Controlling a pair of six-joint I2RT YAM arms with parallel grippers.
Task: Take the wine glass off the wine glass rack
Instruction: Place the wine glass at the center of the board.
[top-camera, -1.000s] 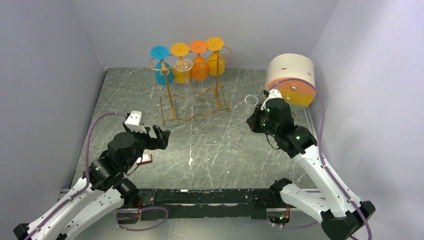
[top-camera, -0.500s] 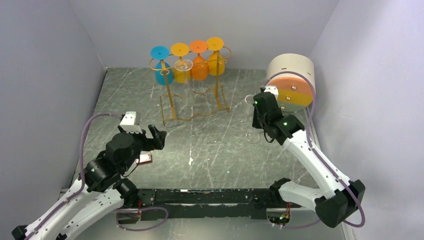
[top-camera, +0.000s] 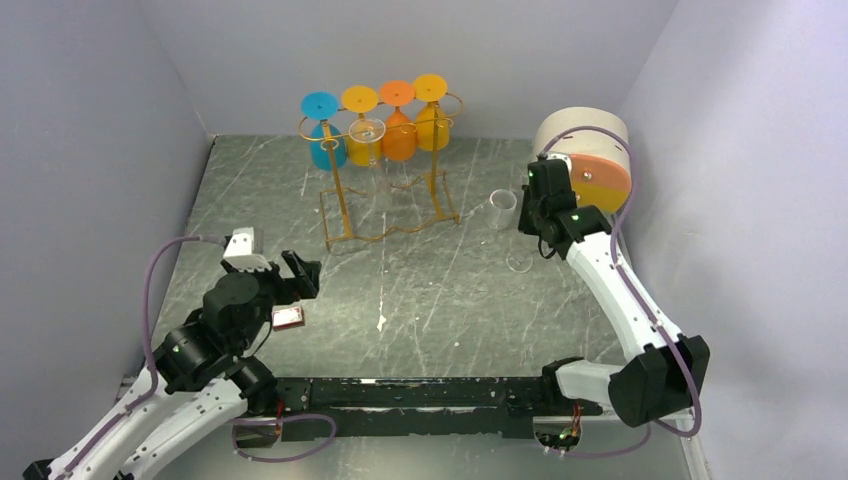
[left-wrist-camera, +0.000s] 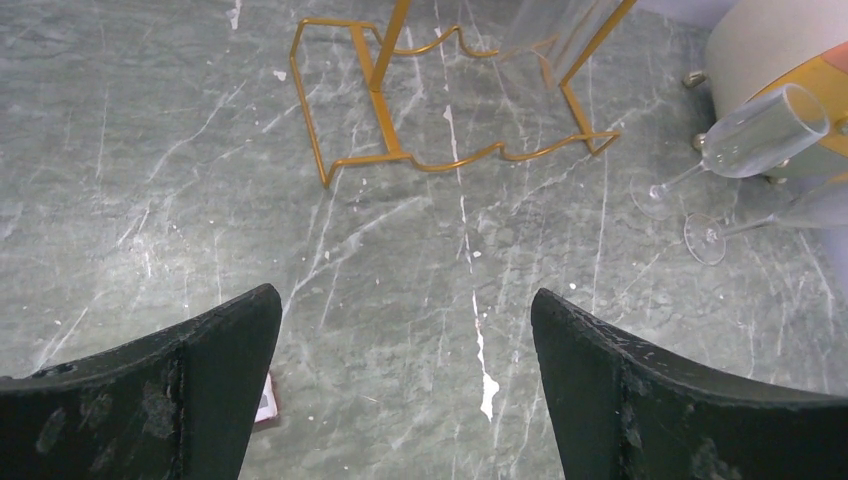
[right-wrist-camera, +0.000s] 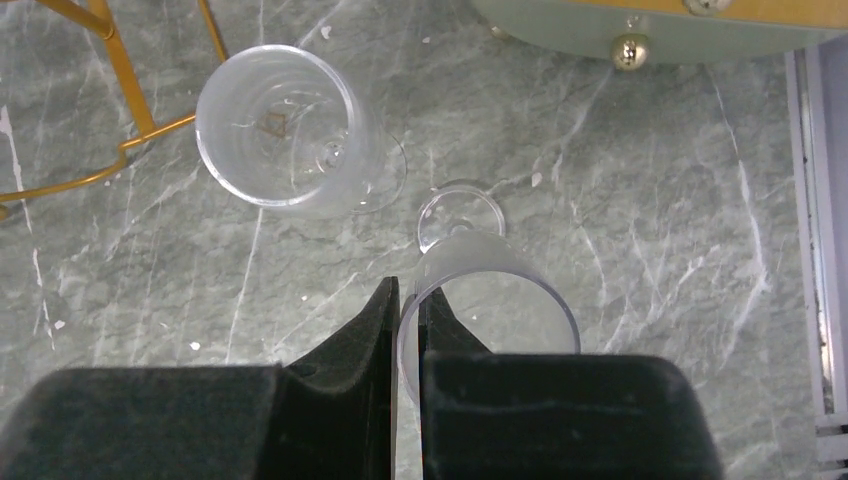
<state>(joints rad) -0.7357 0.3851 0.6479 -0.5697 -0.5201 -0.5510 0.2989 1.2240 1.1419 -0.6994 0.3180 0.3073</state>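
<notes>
- gold wire wine glass rack (top-camera: 339, 200): stands at the far middle of the grey-green marbled table (top-camera: 420, 290), with its rectangular wire base flat on the surface. hanging upside down from its top hooks are a blue glass (top-camera: 322, 140), two yellow glasses (top-camera: 358, 115), an orange glass (top-camera: 398, 135) and one clear hanging glass (top-camera: 367, 132).
- clear wine glass (right-wrist-camera: 495, 285): off the rack, to its right, just in front of the drum. it is upright, mouth up, with its round foot below it. whether the foot touches the table cannot be told.
- right gripper (right-wrist-camera: 408, 300): fingers pressed almost together, pinching the near wall of the clear wine glass at its rim, one finger inside the bowl and one outside.
- second clear stemmed glass (right-wrist-camera: 285, 130): stands upright on the table just left of the held one, between it and the rack base. the two are apart.
- left gripper (left-wrist-camera: 405, 330): fingers spread wide, holding nothing, raised over the near left of the table and well apart from the rack.
- beige round drum with orange-and-yellow face (top-camera: 585, 160): far right corner, just behind the right gripper.
- small red-and-white item (top-camera: 288, 318): lies on the table below the left gripper. too small to identify.
</notes>
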